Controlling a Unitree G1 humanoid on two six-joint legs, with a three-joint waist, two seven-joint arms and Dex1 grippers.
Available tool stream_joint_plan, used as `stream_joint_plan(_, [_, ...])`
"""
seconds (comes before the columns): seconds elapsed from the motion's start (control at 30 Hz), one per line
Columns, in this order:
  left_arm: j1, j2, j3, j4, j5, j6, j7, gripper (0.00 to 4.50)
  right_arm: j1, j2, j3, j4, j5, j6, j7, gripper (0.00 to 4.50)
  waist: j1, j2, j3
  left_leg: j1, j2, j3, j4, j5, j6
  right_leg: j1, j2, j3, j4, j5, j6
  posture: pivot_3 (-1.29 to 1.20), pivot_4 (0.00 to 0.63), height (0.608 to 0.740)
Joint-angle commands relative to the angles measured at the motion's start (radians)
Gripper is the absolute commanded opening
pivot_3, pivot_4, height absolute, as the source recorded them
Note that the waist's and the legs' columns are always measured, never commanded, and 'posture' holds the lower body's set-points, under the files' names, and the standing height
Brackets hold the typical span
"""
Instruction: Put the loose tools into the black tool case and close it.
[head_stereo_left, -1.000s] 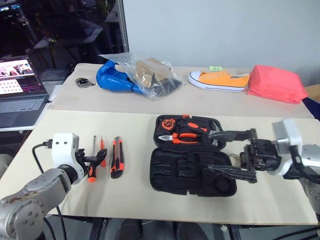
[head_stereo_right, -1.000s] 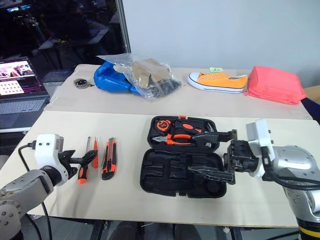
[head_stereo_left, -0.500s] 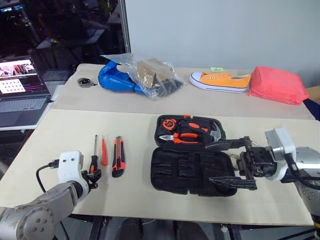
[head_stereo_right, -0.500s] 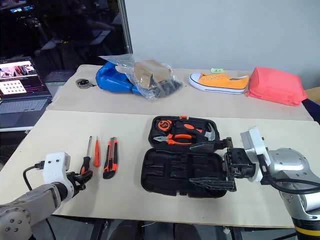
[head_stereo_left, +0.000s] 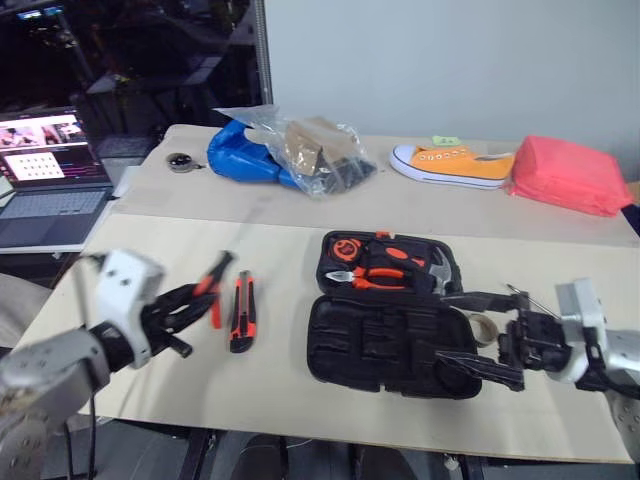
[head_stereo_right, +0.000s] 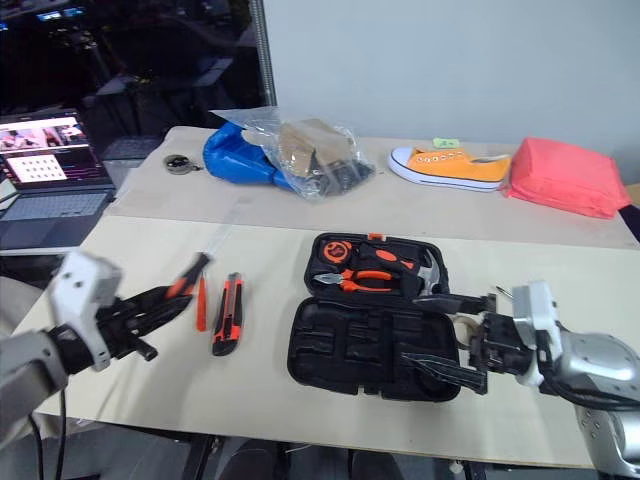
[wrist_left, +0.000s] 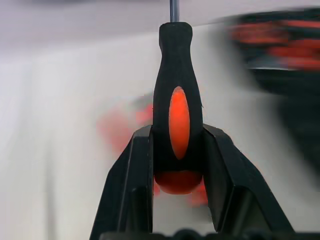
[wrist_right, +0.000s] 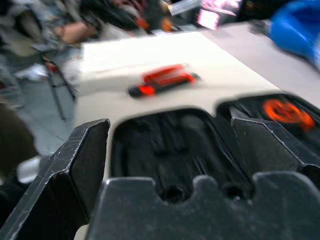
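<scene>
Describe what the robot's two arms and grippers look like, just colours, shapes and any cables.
Both arms are silver-grey metal with rounded joints. Each wrist carries a white boxy module, and a thin black cable trails from the left one. The left gripper and right gripper each have two long, tapering black jaws.

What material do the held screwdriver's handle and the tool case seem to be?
Screwdriver handle: looks like matt black rubber or soft plastic with a glossier orange inset, moulded smooth. Black tool case: apparently hard moulded plastic, dull finish, with shaped recesses inside.
</scene>
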Motion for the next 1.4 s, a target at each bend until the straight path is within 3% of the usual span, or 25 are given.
stream_joint_plan(0.03, [-0.253,0.071,-0.352,0.169,0.161,-0.174,-0.236,0.87,0.08,0.0,-0.127,0.032,-0.032,-0.071,0.008,4.5,0.002,0.001,0.0,0.0,-0.001,0.001,0.0,0.0,0.0,0.001,0.0,0.001,0.0,-0.001,0.001,0.0,0.15,0.74])
stream_joint_plan(0.1, [-0.386,0.076,-0.529,0.262,0.268,-0.251,-0.332,0.87,0.115,0.0,-0.168,0.057,-0.048,-0.096,0.014,4.5,-0.002,0.001,-0.001,0.0,-0.001,0.003,0.0,0.0,0.0,0.0,0.0,0.002,0.0,0.0,0.006,0.0,0.15,0.74])
stream_joint_plan(0.23, [-0.637,-0.024,-0.822,0.482,0.452,-0.342,-0.475,0.87,0.209,-0.008,-0.265,0.098,-0.083,-0.136,0.035,4.5,-0.005,0.001,0.0,-0.001,0.0,0.003,0.0,0.0,0.001,0.0,0.003,0.004,0.0,0.0,0.007,0.0,0.15,0.74])
stream_joint_plan(0.5, [-0.823,-0.215,-1.029,0.745,0.652,-0.417,-0.558,0.87,0.26,-0.016,-0.347,0.07,-0.068,-0.115,0.011,4.5,-0.015,0.001,0.0,-0.003,0.0,0.002,0.001,-0.002,0.004,-0.001,0.006,0.006,0.001,-0.002,0.009,0.0,0.15,0.74])
stream_joint_plan(1.13, [-0.855,-0.315,-1.078,0.927,0.839,-0.451,-0.601,0.87,0.222,-0.02,-0.312,-0.065,-0.041,-0.025,-0.086,4.5,-0.008,0.002,-0.001,-0.003,0.0,-0.001,0.005,-0.002,0.003,0.0,0.005,0.005,0.003,-0.002,0.011,0.0,0.15,0.74])
stream_joint_plan(1.2, [-0.857,-0.326,-1.067,0.945,0.85,-0.484,-0.586,1.88,0.219,-0.019,-0.308,-0.072,-0.04,-0.019,-0.091,4.5,-0.009,0.002,-0.001,-0.003,-0.001,-0.001,0.005,-0.002,0.003,0.0,0.005,0.005,0.004,-0.002,0.011,0.0,0.15,0.74])
stream_joint_plan(1.23, [-0.86,-0.322,-1.058,0.943,0.847,-0.495,-0.596,1.95,0.218,-0.019,-0.305,-0.076,-0.039,-0.015,-0.094,4.5,-0.009,0.002,0.0,-0.003,-0.001,-0.001,0.005,-0.002,0.003,0.0,0.005,0.005,0.004,-0.002,0.011,0.0,0.15,0.74])
stream_joint_plan(1.33, [-0.857,-0.288,-0.991,0.872,0.806,-0.464,-0.621,2.97,0.218,-0.018,-0.305,-0.091,-0.035,-0.006,-0.102,4.5,-0.01,0.002,0.0,-0.003,-0.001,-0.001,0.006,-0.002,0.003,0.0,0.005,0.005,0.004,-0.002,0.011,0.0,0.15,0.74])
stream_joint_plan(1.4, [-0.847,-0.259,-0.938,0.801,0.763,-0.427,-0.641,2.97,0.22,-0.015,-0.309,-0.098,-0.034,-0.001,-0.103,4.5,-0.014,0.004,0.0,-0.003,-0.001,-0.001,0.006,-0.002,0.003,0.0,0.006,0.005,0.005,-0.002,0.011,0.0,0.15,0.74])
